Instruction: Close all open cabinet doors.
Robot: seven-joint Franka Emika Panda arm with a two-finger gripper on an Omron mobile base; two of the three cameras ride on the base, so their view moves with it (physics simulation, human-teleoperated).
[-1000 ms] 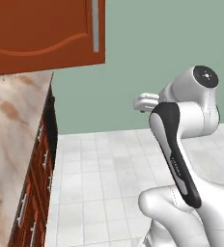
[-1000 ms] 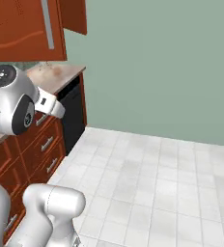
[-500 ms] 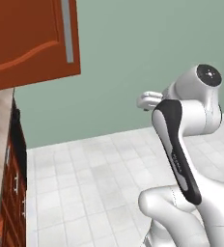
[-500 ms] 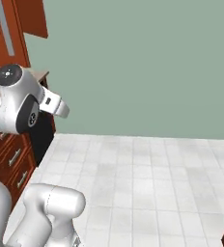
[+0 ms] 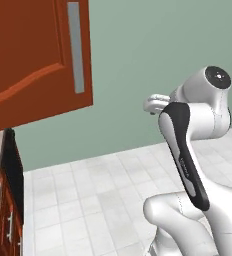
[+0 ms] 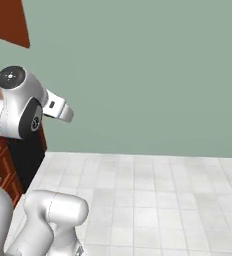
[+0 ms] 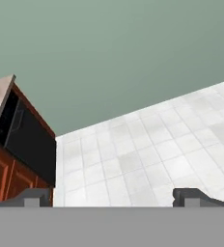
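With the cabinet door [image 5: 35, 60] hanging open at upper left, my gripper [image 7: 114, 197] spread wide and empty (pointed at bare floor), I'd drive the base toward the door first.

Reddish-brown cabinet door [image 5: 35, 60] with vertical grey bar handle [image 5: 75, 47] is hanging open at upper left.
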